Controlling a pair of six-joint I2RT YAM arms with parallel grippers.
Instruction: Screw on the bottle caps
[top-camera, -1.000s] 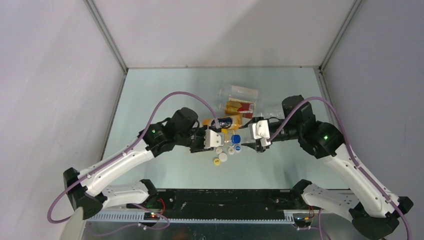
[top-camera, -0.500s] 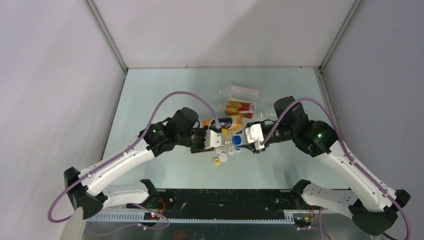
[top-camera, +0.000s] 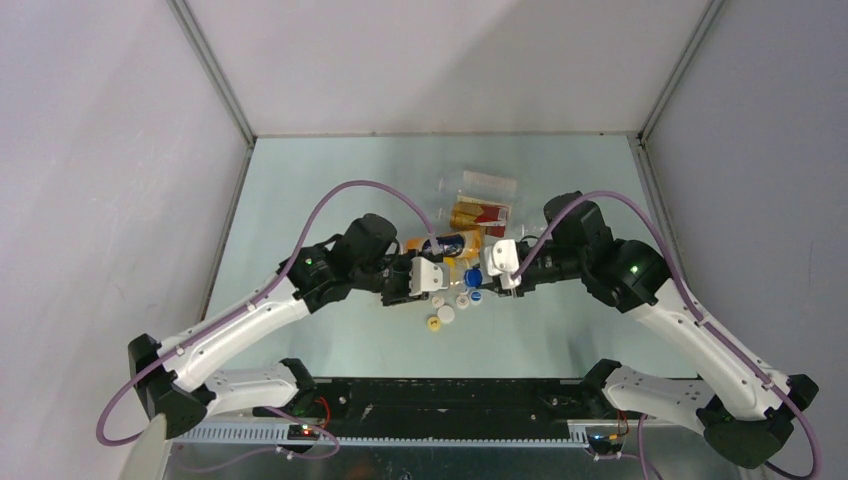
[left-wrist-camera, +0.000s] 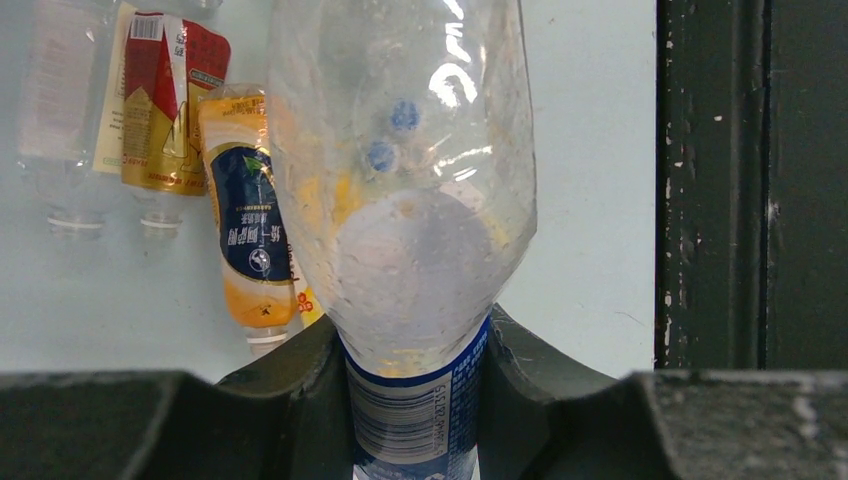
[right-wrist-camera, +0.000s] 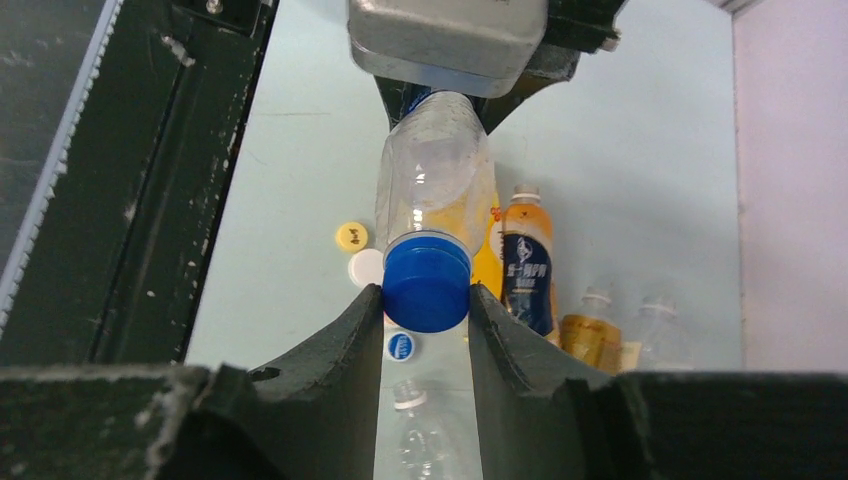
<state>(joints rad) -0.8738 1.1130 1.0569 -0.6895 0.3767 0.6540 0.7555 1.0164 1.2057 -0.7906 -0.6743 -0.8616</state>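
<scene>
- Left end effector is clamped on the labelled lower body of the clear bottle. The bottle appears lifted off the worktop, lying roughly level, neck towards the right arm.
- Right end effector is closed narrow on the blue cap, which sits at that bottle's mouth.
- Key relation: the bottle's long axis runs between the two end effectors, in line with the right wrist. Judged: a wrist roll would turn the cap.
- Thread engagement cannot be told.
- A spare yellow cap lies on the worktop below.

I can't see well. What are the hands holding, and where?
Left hand grips the clear bottle by its labelled body; right hand pinches its blue cap.
</scene>
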